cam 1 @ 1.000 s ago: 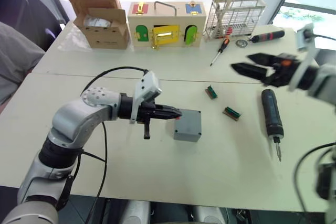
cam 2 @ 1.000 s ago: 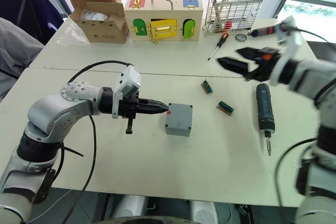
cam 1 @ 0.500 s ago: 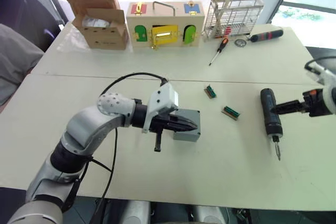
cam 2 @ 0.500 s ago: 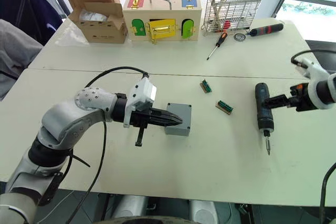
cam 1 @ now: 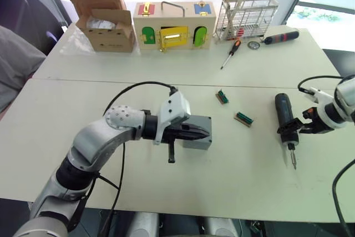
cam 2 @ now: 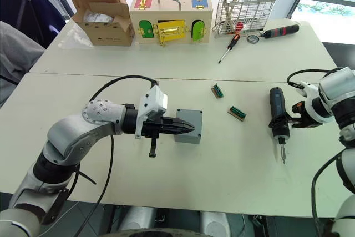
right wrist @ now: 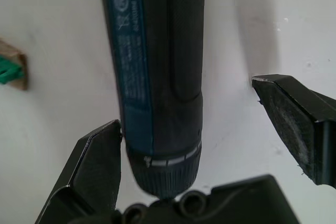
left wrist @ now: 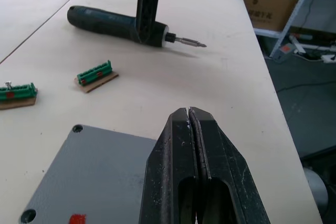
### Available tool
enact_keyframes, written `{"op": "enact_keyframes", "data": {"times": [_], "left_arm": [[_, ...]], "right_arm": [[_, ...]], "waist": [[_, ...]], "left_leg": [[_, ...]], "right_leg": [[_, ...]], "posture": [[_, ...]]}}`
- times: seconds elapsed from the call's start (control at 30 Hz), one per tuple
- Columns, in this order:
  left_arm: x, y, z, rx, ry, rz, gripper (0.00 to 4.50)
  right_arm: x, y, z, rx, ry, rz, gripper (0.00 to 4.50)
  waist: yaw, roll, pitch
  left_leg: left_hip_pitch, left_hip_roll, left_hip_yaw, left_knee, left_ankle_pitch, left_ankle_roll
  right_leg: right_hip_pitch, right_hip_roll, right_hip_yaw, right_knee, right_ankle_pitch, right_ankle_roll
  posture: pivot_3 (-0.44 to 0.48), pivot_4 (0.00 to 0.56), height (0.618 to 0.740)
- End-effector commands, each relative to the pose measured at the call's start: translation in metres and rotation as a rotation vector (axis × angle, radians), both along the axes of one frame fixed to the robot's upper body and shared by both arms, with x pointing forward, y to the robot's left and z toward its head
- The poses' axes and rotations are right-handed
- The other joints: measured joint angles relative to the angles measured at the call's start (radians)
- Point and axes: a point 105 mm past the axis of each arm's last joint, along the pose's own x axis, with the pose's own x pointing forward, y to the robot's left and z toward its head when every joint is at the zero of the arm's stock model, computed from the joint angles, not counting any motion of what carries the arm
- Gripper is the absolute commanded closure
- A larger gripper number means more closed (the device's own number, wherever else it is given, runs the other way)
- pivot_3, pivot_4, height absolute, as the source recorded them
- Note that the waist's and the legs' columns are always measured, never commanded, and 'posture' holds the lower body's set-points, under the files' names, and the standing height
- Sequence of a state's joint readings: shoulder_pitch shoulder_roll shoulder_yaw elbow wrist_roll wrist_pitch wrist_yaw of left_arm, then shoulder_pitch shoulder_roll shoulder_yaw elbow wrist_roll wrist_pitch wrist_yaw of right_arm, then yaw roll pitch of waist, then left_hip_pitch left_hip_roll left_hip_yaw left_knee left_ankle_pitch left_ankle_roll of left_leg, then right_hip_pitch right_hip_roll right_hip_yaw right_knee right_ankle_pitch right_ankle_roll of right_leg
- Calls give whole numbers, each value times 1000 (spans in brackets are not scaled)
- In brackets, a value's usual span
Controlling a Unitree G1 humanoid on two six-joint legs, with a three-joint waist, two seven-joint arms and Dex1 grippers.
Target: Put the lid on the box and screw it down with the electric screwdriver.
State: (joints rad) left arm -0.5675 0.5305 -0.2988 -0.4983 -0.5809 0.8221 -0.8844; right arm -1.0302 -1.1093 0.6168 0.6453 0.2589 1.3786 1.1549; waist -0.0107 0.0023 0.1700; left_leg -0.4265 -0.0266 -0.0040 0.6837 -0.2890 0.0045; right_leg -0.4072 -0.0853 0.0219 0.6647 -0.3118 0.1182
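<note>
Counter (cam 1: 233,187) with the two arms at work, shown largest item first. The box (cam 1: 198,132) sits mid-counter with the lid (left wrist: 94,171) already seated on its top, corner holes visible; the left end effector (cam 1: 201,134), fingers pressed together and holding nothing, hovers over the lid, its tips ending just short of the box's right edge. The electric screwdriver (cam 2: 276,116) lies flat on the counter, bit toward the near edge, well apart from the box; the right end effector (right wrist: 205,145) straddles its collar end with fingers spread, one finger (right wrist: 94,171) touching or just beside the barrel, the other (right wrist: 299,124) clearly off it (no grip yet). Likely faults from here: closing so near the collar, rather than mid-barrel, could let the round body roll or pivot out of the fingers; and the left end effector hovering above the lid could nudge the lid off register, or block the screw holes from the bit.
</note>
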Motion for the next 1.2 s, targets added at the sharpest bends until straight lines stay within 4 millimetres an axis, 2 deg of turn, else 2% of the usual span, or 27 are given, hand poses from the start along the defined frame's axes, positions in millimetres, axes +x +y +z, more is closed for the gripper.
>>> {"op": "enact_keyframes", "data": {"times": [0.03,0.1,0.27,0.3,0.43,0.57,0.67,0.73,0.87,0.9,1.0,1.07,1.13,1.2], "left_arm": [[-5,-1,10,-30,-36,-11,4500],[-3,-1,10,-33,-35,-2,4500],[-2,-2,9,-32,-35,9,4500],[-2,-2,9,-32,-34,11,4500],[-1,0,8,-28,-32,20,4500],[2,3,8,-24,-31,32,4500],[8,8,9,-19,-31,58,4500],[15,15,10,-10,-32,77,4500],[26,25,8,25,-31,90,4500],[28,28,7,33,-30,92,4500],[35,32,3,75,-33,92,4500],[37,34,-1,104,-28,76,4500],[40,33,-5,128,-24,59,4500],[43,30,-7,131,-24,55,4500]], "right_arm": [[2,-1,0,-34,10,30,218],[4,-1,-4,-54,21,24,730],[4,0,-13,-79,45,76,2416],[2,-1,-14,-86,50,82,2584],[-6,-6,-21,-103,78,94,2584],[-2,-6,-19,-82,33,76,2584],[11,-3,3,10,-89,17,2584],[15,6,27,101,-187,13,2584],[30,29,104,246,-566,19,2584],[31,33,117,265,-645,18,2584],[25,34,140,217,-865,14,2584],[22,40,163,203,-1108,33,2584],[12,59,186,248,-1385,90,2584],[0,87,185,361,-1484,178,2584]], "waist": [[1,0,0],[0,0,0],[-1,-1,0],[-1,-1,0],[1,-3,-2],[3,-8,-5],[0,-9,-5],[-2,-6,-4],[-4,1,-3],[-2,2,-3],[5,2,-3],[16,0,-4],[18,0,-4],[20,1,-4]], "left_leg": [[0,0,0,0,0,0],[0,0,0,0,0,0],[0,0,-1,0,0,0],[0,0,-1,0,0,0],[0,0,-2,0,0,0],[1,0,-2,0,0,0],[1,0,-2,0,0,-1],[0,0,-2,0,0,-1],[-1,0,0,-2,0,-1],[-1,0,0,-2,0,-1],[-1,1,-1,-2,0,-1],[-1,1,-3,-1,0,-1],[-1,0,-1,-1,0,-1],[-1,0,0,-1,1,-1]], "right_leg": [[0,0,0,0,0,0],[0,0,0,0,0,0],[0,0,-1,0,0,0],[0,0,-1,0,0,0],[1,0,-1,0,0,0],[2,0,-2,0,0,0],[2,0,-2,-1,0,0],[1,0,-2,-1,0,0],[-3,0,-1,1,0,0],[-3,0,-1,2,0,0],[-3,2,-1,2,0,0],[-2,2,-2,2,0,0],[-1,1,-1,2,0,0],[-1,1,1,2,0,0]], "posture": [[0,150,740],[0,150,740],[0,150,740],[0,150,740],[0,150,740],[0,150,740],[0,150,740],[0,150,740],[0,150,740],[0,150,740],[0,150,740],[0,150,740],[0,150,740],[0,150,740]]}}
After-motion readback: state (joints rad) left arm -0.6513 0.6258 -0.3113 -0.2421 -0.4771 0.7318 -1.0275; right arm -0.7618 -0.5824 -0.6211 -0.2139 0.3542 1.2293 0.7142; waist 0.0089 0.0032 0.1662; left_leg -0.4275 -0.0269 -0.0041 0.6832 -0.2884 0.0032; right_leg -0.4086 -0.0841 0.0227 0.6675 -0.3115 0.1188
